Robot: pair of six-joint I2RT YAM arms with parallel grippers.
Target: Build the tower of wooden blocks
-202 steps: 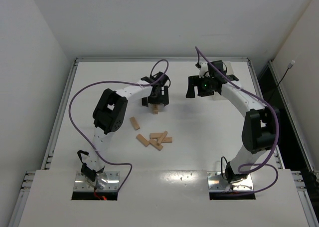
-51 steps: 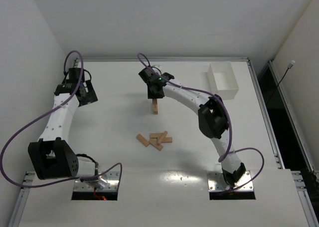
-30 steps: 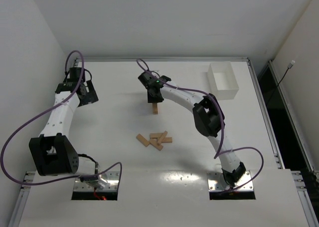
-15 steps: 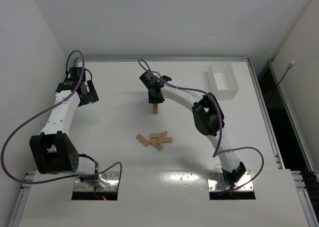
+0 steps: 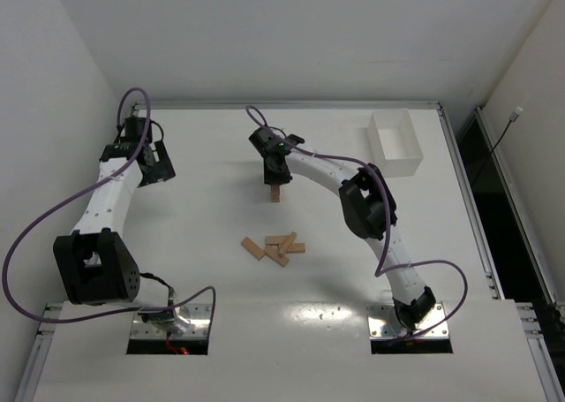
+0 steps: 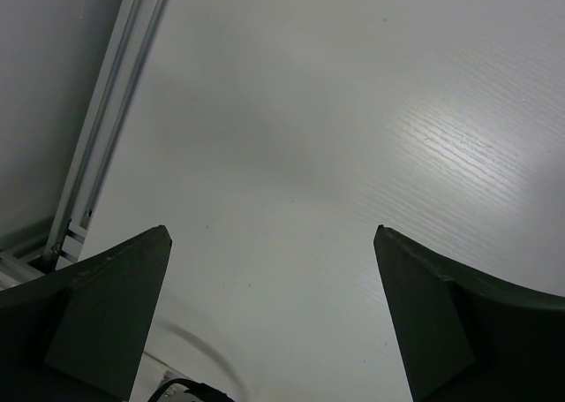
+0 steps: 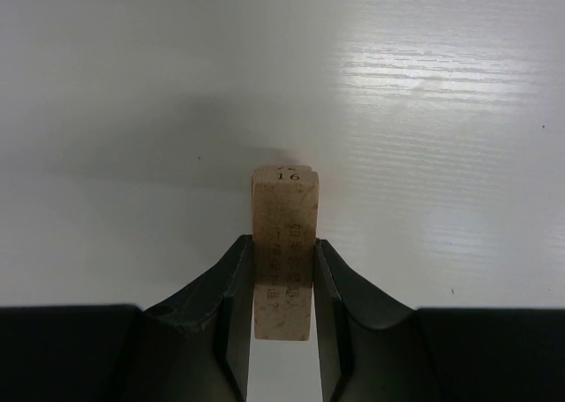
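- The wood block (image 7: 282, 225) in the right tool (image 7: 282, 247) has its long axis running straight out ahead of the tool. Its far end face, printed "16", points away from the wrist.
- From above, the tower (image 5: 275, 193) stands just under the right tool (image 5: 274, 174). I cannot tell whether the held block touches it, since the tool covers the join.
- The loose wood blocks (image 5: 274, 247) lie in a flat cluster well behind that tool, toward the arm bases, pointing different ways.
- The table (image 5: 203, 216) is white with a faint grain and railed at its edges, with plain pale walls around it. A white bin (image 5: 395, 141) sits well off to the tool's side, near the far right corner.
- The right tool pinches the block across its narrow sides, both fingers (image 7: 237, 296) pressed flat against it.
- The left tool (image 6: 271, 234) is spread wide, with only table surface showing between its fingers, close to the left rail (image 6: 106, 128).
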